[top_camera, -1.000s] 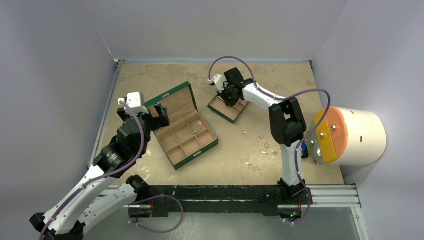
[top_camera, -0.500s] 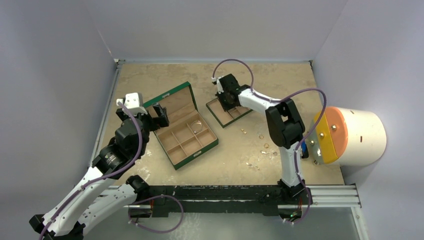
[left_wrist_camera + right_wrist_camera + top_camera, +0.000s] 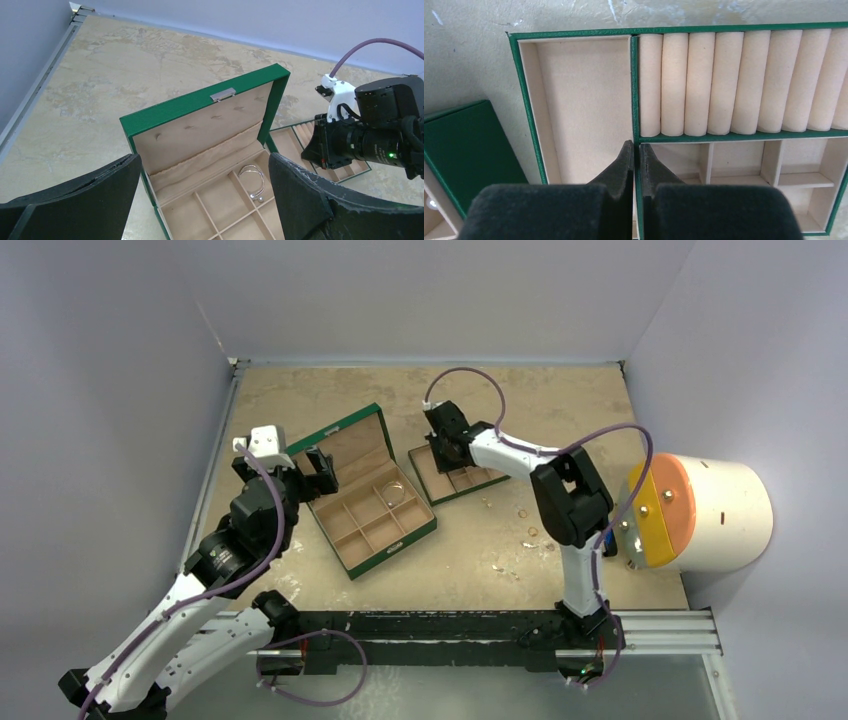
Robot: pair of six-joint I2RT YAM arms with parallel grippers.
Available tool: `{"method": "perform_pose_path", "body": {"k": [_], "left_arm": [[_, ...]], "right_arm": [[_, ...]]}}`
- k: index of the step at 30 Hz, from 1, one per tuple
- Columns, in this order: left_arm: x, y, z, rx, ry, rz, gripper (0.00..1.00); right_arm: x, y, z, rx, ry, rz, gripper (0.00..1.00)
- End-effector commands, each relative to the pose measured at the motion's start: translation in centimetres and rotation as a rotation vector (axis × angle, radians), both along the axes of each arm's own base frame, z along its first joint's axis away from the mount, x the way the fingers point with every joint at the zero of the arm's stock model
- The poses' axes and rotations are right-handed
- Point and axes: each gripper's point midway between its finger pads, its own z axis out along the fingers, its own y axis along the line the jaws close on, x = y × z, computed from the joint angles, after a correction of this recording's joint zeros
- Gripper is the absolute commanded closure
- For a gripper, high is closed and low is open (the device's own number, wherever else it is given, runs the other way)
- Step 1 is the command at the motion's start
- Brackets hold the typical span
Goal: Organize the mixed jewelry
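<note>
The mixed jewelry (image 3: 527, 531) lies as several tiny gold and silver pieces on the table, right of the small green tray (image 3: 470, 480). My right gripper (image 3: 446, 444) is shut on the tray's green divider wall (image 3: 635, 90), one finger on each side of it, beside the cream ring rolls (image 3: 734, 82). The open green box (image 3: 377, 545) holds one thin silvery hoop (image 3: 394, 489) in a back compartment. My left gripper (image 3: 306, 468) hovers open over the box's left edge. In the left wrist view its wide-apart fingers (image 3: 90, 192) frame the hoop (image 3: 251, 179).
A white cylinder with an orange face (image 3: 705, 512) stands at the right edge, a small blue item (image 3: 608, 541) at its foot. The box lid (image 3: 346, 441) stands up toward the back left. Walls close the table on three sides.
The right gripper has swung the small tray round and drawn it left and nearer, close to the green box. The left arm has hardly moved.
</note>
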Motion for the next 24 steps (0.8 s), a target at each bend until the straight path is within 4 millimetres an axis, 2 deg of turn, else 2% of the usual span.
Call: {"method": "perform_pose_path", "body": {"k": [1,12,18,24], "left_arm": [[0.0,0.3,1.4,-0.006,-0.035,0.009,0.01],[-0.4,0.9,2.1,-0.019,-0.057,0.02,0.01],[-0.6,1.4,2.4,-0.025,-0.066,0.039,0.01],[-1.0,2.3,2.8,-0.039,-0.081,0.074,0.01]], "right_arm": [[1.4,-0.4,5.4,0.05,-0.129,-0.082,1.0],[-0.2,-0.9,11.7,0.057,-0.256,-0.064,1.0],[-3.0,1.0,14.9,0.087,-0.297,-0.015,1.0],[-6.6,5.2,16.2,0.133,-0.291,0.096,1.0]]}}
